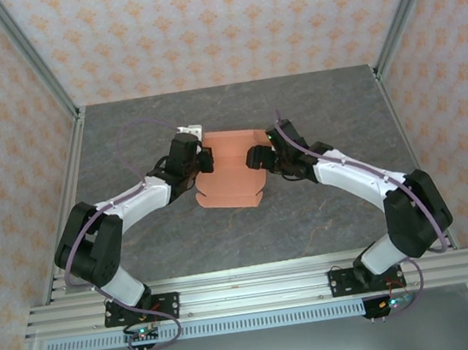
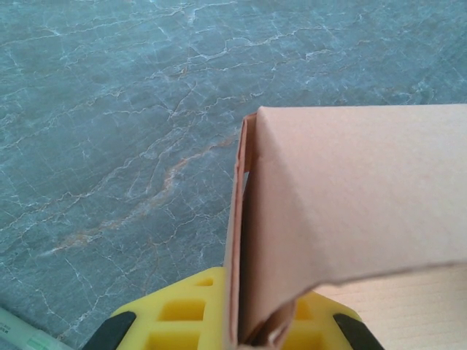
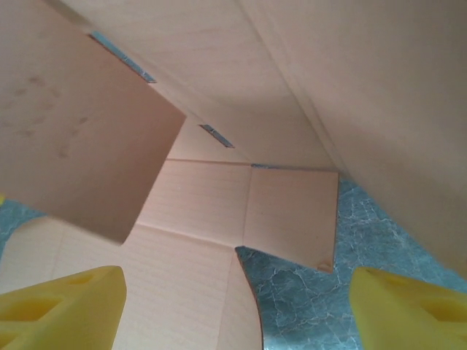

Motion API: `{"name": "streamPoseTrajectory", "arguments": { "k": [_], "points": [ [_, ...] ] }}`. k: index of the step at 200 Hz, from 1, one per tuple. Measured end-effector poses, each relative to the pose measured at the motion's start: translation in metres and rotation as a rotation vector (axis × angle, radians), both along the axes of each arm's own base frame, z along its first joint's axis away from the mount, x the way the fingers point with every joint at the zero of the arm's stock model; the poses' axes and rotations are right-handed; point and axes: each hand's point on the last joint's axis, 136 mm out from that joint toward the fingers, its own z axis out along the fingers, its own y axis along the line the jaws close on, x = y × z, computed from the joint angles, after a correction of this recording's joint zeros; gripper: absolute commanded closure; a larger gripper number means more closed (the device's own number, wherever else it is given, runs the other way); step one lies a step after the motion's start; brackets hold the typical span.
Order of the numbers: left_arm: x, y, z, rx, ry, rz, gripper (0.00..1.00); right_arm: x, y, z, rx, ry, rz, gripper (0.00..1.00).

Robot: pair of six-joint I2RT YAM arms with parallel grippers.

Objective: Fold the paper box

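Left gripper (image 2: 255, 310): nearest the lens. Its yellow fingers (image 2: 182, 313) sit close together on either side of a doubled upright wall at the left edge of the paper box (image 2: 350, 204). They appear pinched on that wall, though the frame edge cuts off the contact itself.
Right gripper (image 3: 237, 277): fingers spread wide with nothing between them. It is at the box's right edge, beneath a raised panel and above the flat floor panel.
Paper box, position: it lies on the table (image 1: 311, 104), directly between the two grippers in the top view (image 1: 229, 171).
Paper box, condition: partly erected. The floor lies flat with score lines visible, the left wall stands up, and one loose flap hangs at a tilt on the right side (image 3: 87, 160).
Weight, judged: very light.
Stiffness, judged: thin card, rigid only along its creases. Open panels will bow under a push.
Surface, judged: the smooth card is likely to slide on the table unless one side is braced.
Fragility, judged: a hard pinch in the middle of a panel would leave a stray crease.
Recommended hold: grip at a wall's edge close to a scored fold, and keep the opposite wall held as a brace.
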Motion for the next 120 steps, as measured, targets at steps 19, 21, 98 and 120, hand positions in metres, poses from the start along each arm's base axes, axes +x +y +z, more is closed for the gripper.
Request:
{"name": "streamPoseTrajectory", "arguments": {
  "k": [19,21,98,120],
  "points": [
    [-0.001,0.001,0.001,0.001,0.001,0.0,1.0,0.005,0.004,-0.004,0.005,-0.007,0.0,0.2],
    [-0.001,0.001,0.001,0.001,0.002,0.0,1.0,0.006,0.004,-0.004,0.005,-0.006,0.0,0.2],
    [-0.001,0.002,0.0,0.006,0.005,0.004,1.0,0.014,0.022,0.008,0.1,-0.068,0.039,0.4],
    [-0.001,0.002,-0.001,0.006,0.006,0.003,1.0,0.013,0.026,0.008,0.131,-0.071,0.054,0.44]
  ]
}}
